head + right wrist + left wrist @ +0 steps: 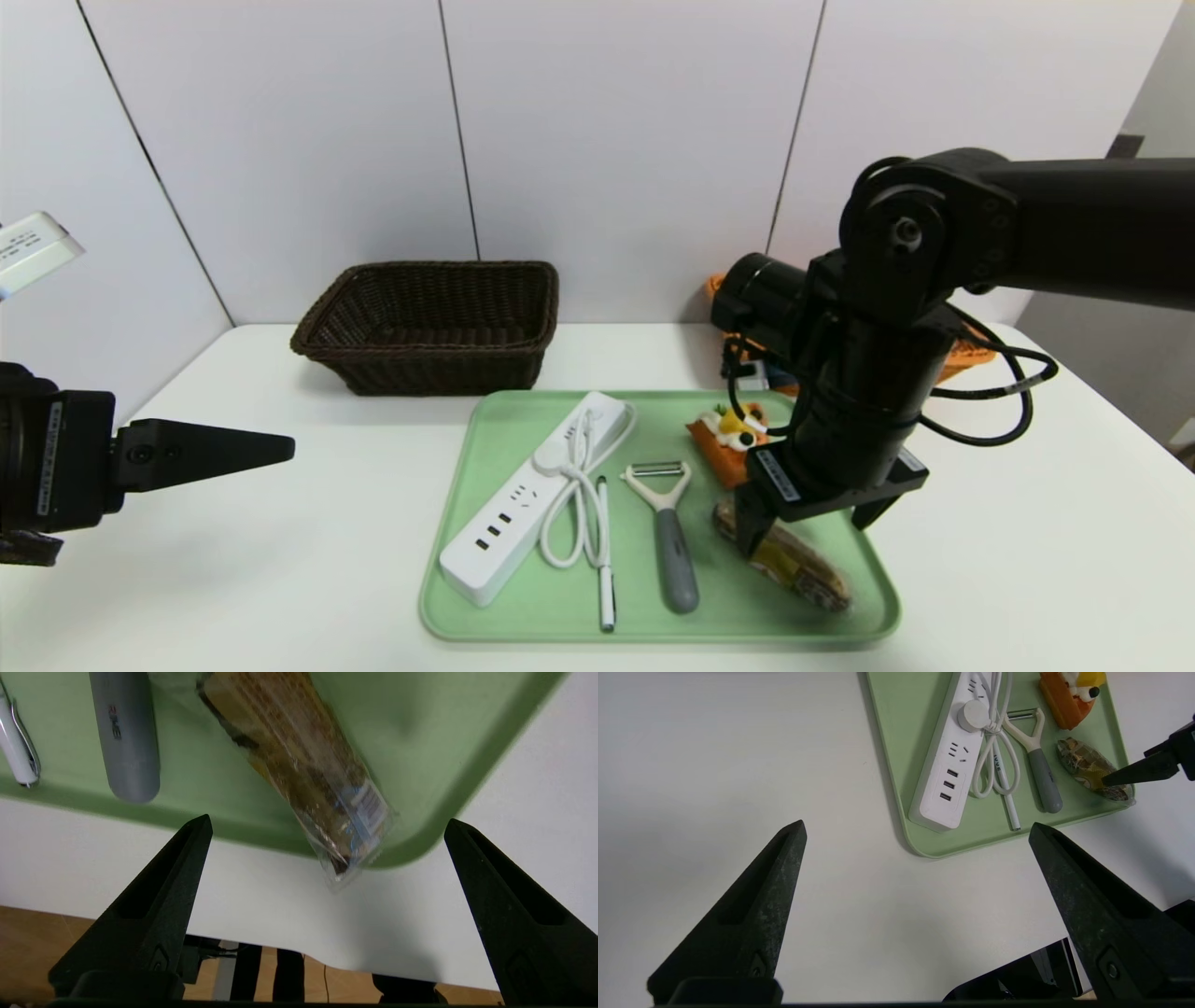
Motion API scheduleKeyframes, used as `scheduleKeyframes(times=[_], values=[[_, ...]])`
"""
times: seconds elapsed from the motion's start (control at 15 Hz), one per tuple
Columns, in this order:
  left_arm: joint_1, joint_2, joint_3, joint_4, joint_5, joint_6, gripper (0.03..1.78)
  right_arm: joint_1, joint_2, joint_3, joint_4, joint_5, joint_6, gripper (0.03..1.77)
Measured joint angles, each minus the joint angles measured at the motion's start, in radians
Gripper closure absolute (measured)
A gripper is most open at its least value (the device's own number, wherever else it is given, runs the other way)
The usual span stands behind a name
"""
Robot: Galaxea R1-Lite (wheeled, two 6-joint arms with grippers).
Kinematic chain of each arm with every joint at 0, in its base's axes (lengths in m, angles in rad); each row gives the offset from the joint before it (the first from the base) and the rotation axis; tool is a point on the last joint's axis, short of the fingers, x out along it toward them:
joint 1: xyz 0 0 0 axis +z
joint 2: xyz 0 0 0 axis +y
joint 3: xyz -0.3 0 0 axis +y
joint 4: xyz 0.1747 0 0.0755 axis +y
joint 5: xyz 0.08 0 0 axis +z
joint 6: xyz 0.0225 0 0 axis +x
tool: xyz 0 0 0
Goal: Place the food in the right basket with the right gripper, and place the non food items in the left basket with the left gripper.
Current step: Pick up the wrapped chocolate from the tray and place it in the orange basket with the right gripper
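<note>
In the head view, the right gripper [812,537] is above the right part of the green tray [747,611], over the wrapped snack [794,565]. Its 2 jaws stand wide apart and hold nothing. In the right wrist view, the snack is seen between these jaws, lying slantwise near 1 rounded corner of the tray.

The tray lies on the white counter [308,579], and 5 things are on it. The orange cake wedge [733,443], with white cream and yellow and black bits on top, lies near the tray's far edge, toward the right, just beyond the snack. The peeler [674,551], with grey handle and white head, is left of the snack. The white pen [606,579] lies between the peeler and the power strip [490,544], and points to the tray's near edge. The power strip lies slantwise along the tray's left side, and its white cord [581,467] is tied in loops on it and beside it.

The dark brown basket [429,364] stands near the far edge of the counter, on the left. The orange basket [966,359] stands at the far right, partly hidden behind the right arm.

The left gripper [917,830] is over the left side of the counter, apart from the tray, with its 2 jaws wide and nothing between them.
</note>
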Motion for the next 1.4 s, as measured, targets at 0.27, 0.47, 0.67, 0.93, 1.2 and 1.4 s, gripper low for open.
scheduleKeyframes(times=[0.27,0.47,0.67,0.93,1.2,1.4], values=[[-0.004,0.018,0.002,-0.004,-0.001,0.0,0.12,0.001,0.045,0.052,-0.074,-0.028,0.005,0.09],[-0.005,0.022,-0.001,-0.005,-0.002,0.0,0.12,0.001,0.068,0.074,-0.118,-0.032,0.008,0.09],[-0.006,0.023,-0.001,-0.005,-0.004,0.0,0.12,0.005,0.075,0.082,-0.124,-0.05,0.008,0.09],[-0.006,0.023,-0.002,-0.006,-0.004,0.0,0.12,0.007,0.079,0.096,-0.126,-0.048,0.01,0.09],[-0.006,0.023,-0.003,-0.006,-0.006,-0.001,0.12,0.014,0.07,0.119,-0.127,-0.048,0.012,0.5],[-0.006,0.023,-0.003,-0.007,-0.006,-0.002,0.12,0.017,0.066,0.127,-0.128,-0.047,0.012,0.89]])
